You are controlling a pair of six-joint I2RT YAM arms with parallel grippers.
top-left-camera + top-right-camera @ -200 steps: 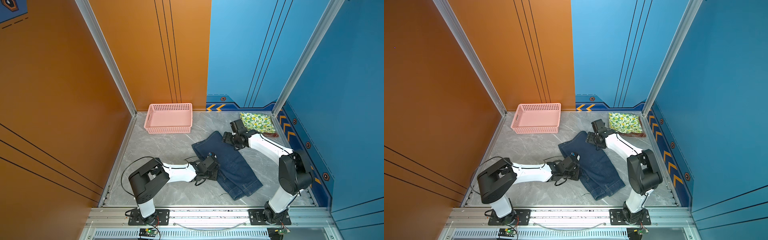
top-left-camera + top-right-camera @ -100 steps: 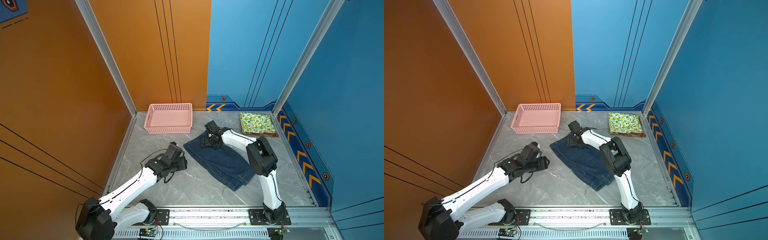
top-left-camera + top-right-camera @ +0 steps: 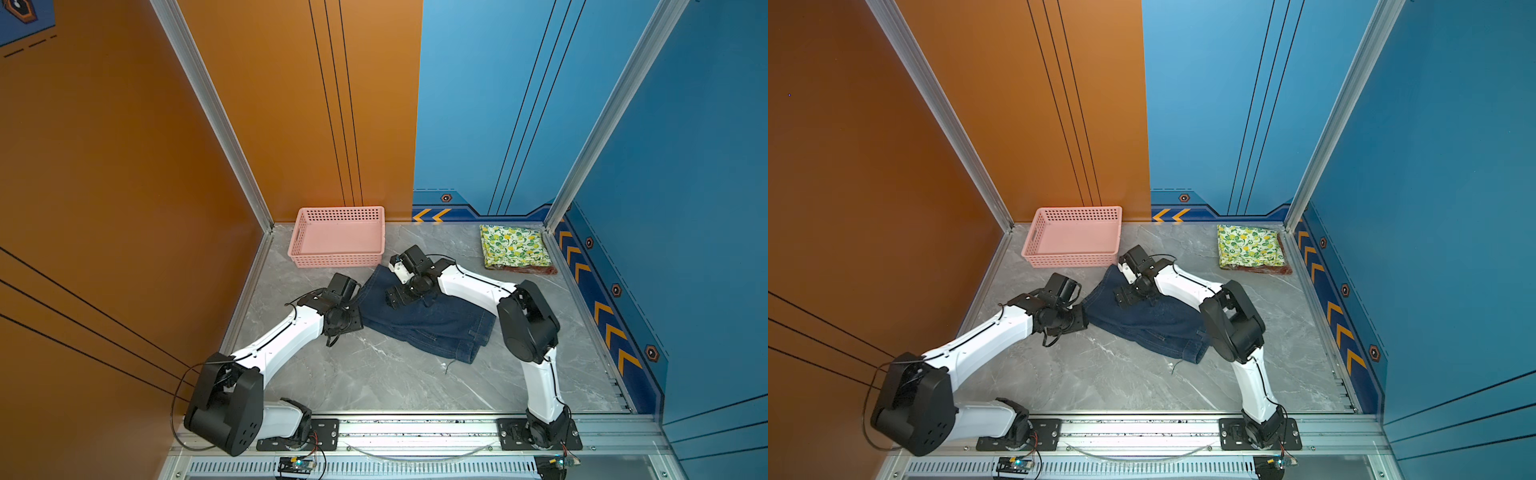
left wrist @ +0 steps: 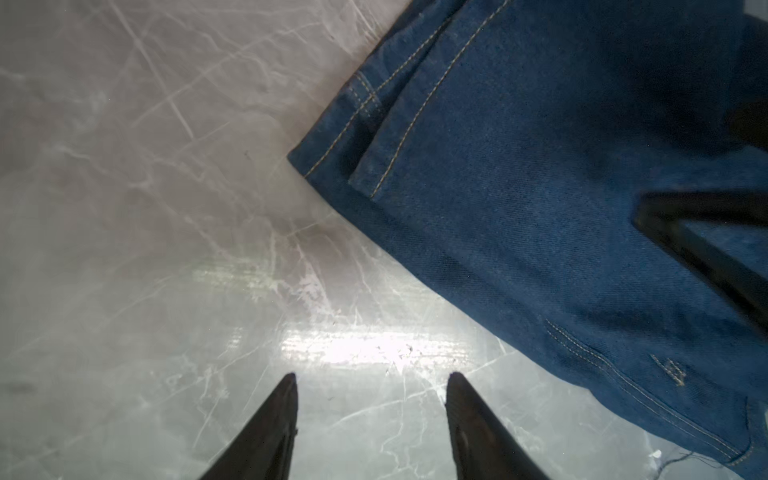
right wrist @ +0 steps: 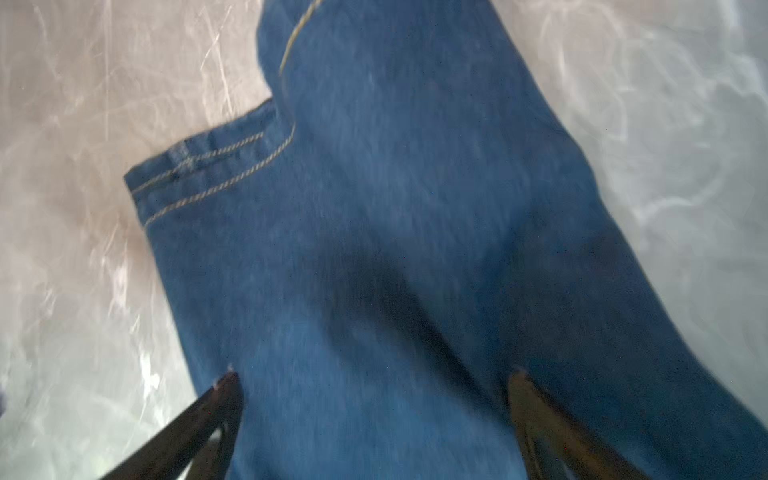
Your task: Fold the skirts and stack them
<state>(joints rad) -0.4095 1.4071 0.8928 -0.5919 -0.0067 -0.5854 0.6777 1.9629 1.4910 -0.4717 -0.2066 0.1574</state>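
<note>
The dark blue denim skirt (image 3: 432,324) (image 3: 1154,326) lies doubled over in the middle of the table. My left gripper (image 3: 358,321) (image 4: 372,378) sits low at its left edge, open, with only bare table between the fingers and the denim (image 4: 540,187) just beyond the tips. My right gripper (image 3: 392,298) (image 5: 374,378) hovers over the skirt's far part, open wide, with denim (image 5: 395,208) below it and nothing gripped. The lemon-print skirt (image 3: 513,245) (image 3: 1250,245) lies folded at the back right on the rust-red plaid skirt (image 3: 530,270) (image 3: 1266,270), of which only an edge shows.
A pink perforated basket (image 3: 338,261) (image 3: 1073,261) stands at the back left, close behind both grippers. Orange and blue walls enclose the grey marble table (image 3: 374,382). A metal rail with the arm bases runs along the front edge.
The denim skirt has shifted left towards the basket. My right gripper swept left across it and opened wider. My left gripper pulled away left and opened, and the skirt's left edge then came close to it.
</note>
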